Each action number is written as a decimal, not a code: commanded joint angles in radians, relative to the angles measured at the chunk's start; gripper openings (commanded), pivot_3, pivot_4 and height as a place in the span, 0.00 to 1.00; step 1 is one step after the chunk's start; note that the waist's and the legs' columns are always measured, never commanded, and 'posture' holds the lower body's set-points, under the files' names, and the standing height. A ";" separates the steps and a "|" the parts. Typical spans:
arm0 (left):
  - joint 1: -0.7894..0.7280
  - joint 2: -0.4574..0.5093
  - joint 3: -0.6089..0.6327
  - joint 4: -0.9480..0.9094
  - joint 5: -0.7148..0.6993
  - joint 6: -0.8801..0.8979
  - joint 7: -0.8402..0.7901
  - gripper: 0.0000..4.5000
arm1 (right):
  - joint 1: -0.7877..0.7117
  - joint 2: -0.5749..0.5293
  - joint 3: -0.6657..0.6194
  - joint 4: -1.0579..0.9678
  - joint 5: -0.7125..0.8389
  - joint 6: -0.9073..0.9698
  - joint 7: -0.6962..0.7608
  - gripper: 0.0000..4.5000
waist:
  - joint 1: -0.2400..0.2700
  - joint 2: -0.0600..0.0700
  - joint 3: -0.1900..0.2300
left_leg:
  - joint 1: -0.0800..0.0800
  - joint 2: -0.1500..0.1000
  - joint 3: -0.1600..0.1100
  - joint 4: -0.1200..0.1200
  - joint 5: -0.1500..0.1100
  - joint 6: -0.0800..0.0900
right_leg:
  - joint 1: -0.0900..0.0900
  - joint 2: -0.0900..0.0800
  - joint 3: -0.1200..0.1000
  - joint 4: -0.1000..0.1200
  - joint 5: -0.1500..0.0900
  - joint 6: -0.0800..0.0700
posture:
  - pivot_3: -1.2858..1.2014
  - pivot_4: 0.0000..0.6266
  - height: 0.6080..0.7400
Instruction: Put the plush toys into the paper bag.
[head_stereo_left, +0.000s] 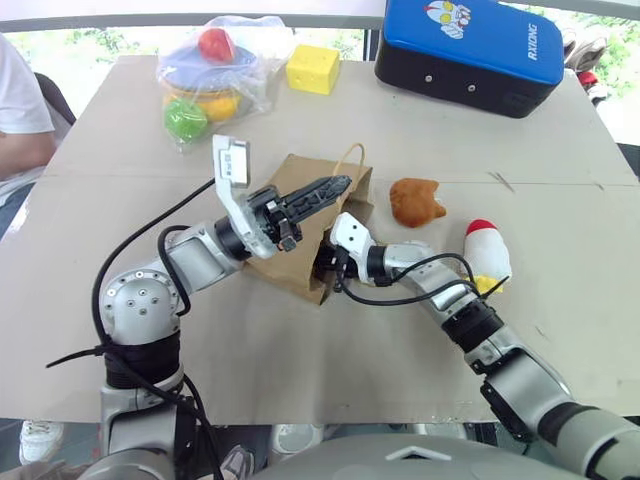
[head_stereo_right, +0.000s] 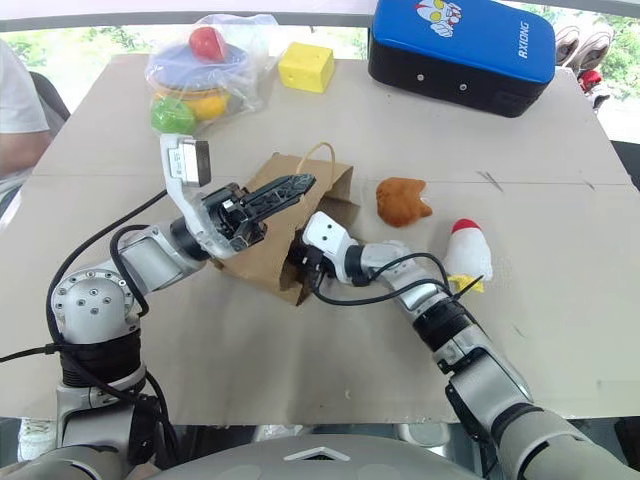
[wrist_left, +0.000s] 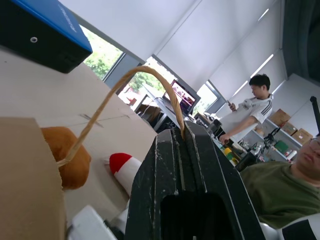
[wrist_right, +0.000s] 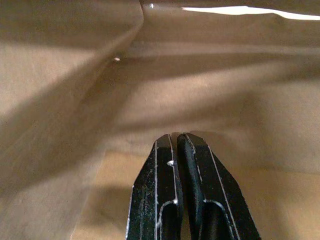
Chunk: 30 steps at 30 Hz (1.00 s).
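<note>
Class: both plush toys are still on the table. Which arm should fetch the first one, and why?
Right. The left claw is shut on the paper bag's handle; the right claw, shut, empty, inside the bag, lies nearer the orange-brown nugget and white chicken.

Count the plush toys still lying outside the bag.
2. The nugget lies on the table just right of the bag; the chicken lies farther right, beside the right arm. The bag's inside shows no toy where visible.

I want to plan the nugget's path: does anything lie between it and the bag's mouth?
Yes: the right gripper, shut, reaches into the paper bag through its mouth, its arm lying across the opening. The table between the orange-brown nugget and the bag is otherwise bare.
</note>
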 joint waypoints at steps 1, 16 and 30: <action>-0.038 0.003 0.048 -0.051 -0.078 -0.031 0.043 0.00 | 0.017 0.046 -0.013 0.085 -0.026 -0.024 0.005 0.01 | -0.009 0.000 0.000 | 0.000 0.000 0.000 0.000 0.000 0.000 | 0.000 0.000 0.000 0.000 0.000 0.000 | 0.52 0.24 1.00; -0.112 0.097 0.177 -0.002 -0.263 -0.065 0.173 0.00 | -0.034 0.039 0.006 0.213 -0.176 -0.028 0.038 0.01 | -0.020 0.000 -0.001 | 0.013 0.001 0.003 -0.006 0.001 -0.001 | 0.007 0.003 0.006 0.001 0.001 -0.002 | 0.52 0.24 1.00; 0.105 0.277 0.166 -0.022 0.076 -0.098 -0.170 0.00 | 0.032 -0.068 -0.176 -0.358 0.041 0.238 0.096 0.13 | 0.000 0.001 0.001 | 0.009 0.000 0.005 -0.009 0.001 -0.004 | 0.003 0.000 0.007 -0.002 -0.002 -0.006 | 0.52 0.24 1.00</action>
